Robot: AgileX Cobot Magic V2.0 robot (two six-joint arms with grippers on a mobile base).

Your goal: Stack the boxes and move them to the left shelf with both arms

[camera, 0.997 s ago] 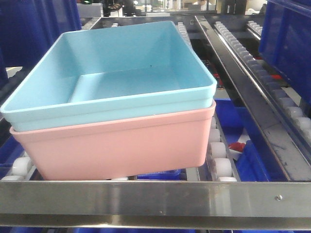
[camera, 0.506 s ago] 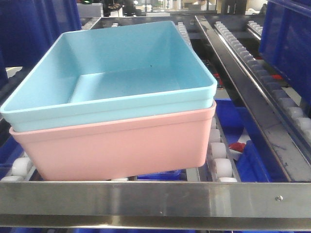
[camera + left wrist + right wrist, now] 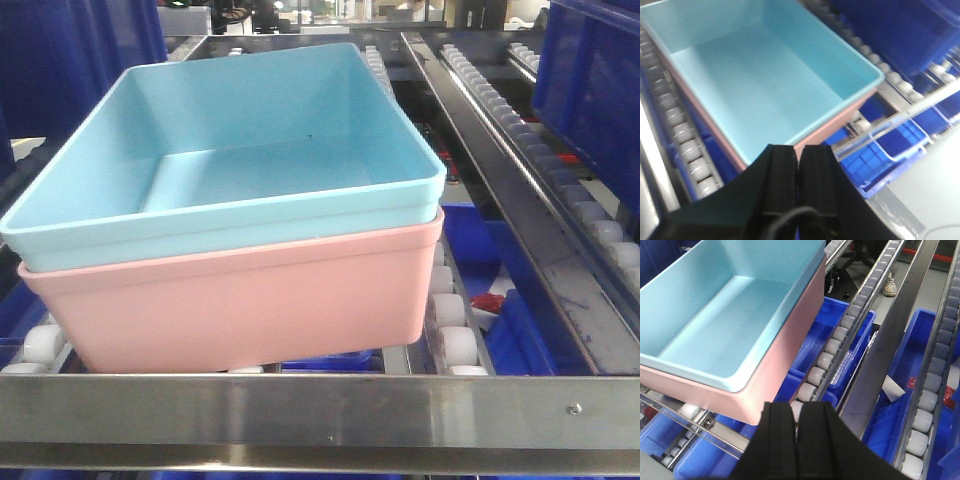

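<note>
We find the light blue bin (image 3: 225, 150) nested inside the pink bin (image 3: 240, 305); the pair rests on the roller rails (image 3: 447, 300) of the left shelf, just behind its front bar (image 3: 320, 410); dark blue bins (image 3: 840, 335) sit below. The left gripper (image 3: 797, 165) hangs at 7 o'clock of the stack, fingers pressed together on nothing; the right gripper (image 3: 797, 422), at 5 o'clock, likewise closed and empty.
</note>
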